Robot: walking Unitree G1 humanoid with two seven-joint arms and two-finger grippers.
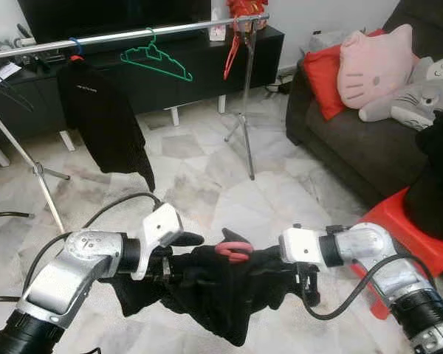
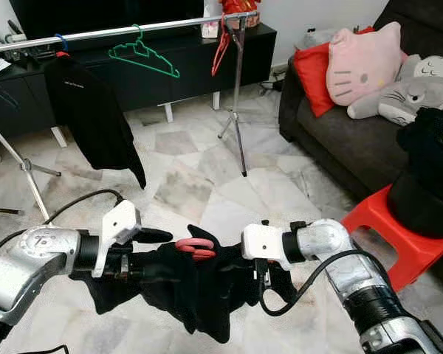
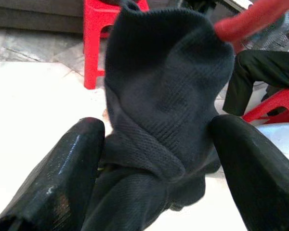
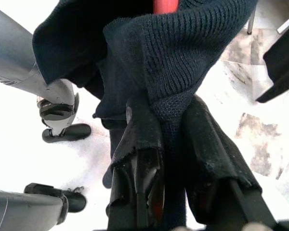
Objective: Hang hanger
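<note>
- A red hanger (image 1: 234,249) is seen draped with a black knitted garment (image 1: 214,291), only its hook showing, held low above the floor.
- A metal rail (image 1: 125,34) stands well beyond.

Both eye views look forward and down from the head, sharing the clothes rail (image 1: 125,33), marble floor (image 1: 199,177) and sofa (image 2: 340,140). Each wrist view looks along its own black fingers (image 3: 72,168) from very close, onto the same dark garment (image 4: 183,53) seen low in the eye views
</note>
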